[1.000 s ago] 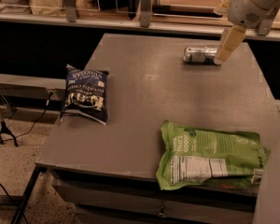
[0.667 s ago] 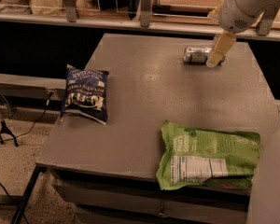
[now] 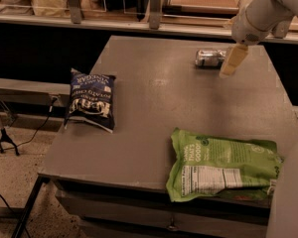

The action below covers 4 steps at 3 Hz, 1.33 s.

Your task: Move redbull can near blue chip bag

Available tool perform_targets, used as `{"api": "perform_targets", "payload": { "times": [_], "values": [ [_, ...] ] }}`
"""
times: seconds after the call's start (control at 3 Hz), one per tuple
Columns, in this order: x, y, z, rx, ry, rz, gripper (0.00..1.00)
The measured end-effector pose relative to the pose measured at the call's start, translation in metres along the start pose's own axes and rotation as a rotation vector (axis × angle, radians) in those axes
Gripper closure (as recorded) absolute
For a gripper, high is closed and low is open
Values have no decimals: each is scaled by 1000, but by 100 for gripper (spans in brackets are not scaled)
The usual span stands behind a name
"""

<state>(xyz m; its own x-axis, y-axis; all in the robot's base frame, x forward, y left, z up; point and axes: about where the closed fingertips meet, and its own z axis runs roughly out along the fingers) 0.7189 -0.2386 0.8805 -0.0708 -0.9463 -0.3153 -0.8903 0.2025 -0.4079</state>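
Redbull can (image 3: 210, 58) lay on its side on the desk (image 3: 154, 113), at 1 o'clock near the far edge. Gripper (image 3: 233, 62) hung just beside it at the can's 3 o'clock; it was open and empty. Blue chip bag (image 3: 90, 99) sat at 9 o'clock, overhanging the left edge, well apart from the can. Green bag (image 3: 222, 165) lay at 5 o'clock by the front edge.
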Motion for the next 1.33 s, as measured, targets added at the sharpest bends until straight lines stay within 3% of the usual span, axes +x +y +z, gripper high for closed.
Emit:
{"api": "perform_targets", "payload": {
  "times": [0.33, 0.67, 1.33],
  "values": [
    [8, 4, 15, -25, 14, 7, 0],
    [14, 11, 28, -61, 27, 12, 16],
    [18, 15, 32, -86, 38, 19, 34]
  ]
}}
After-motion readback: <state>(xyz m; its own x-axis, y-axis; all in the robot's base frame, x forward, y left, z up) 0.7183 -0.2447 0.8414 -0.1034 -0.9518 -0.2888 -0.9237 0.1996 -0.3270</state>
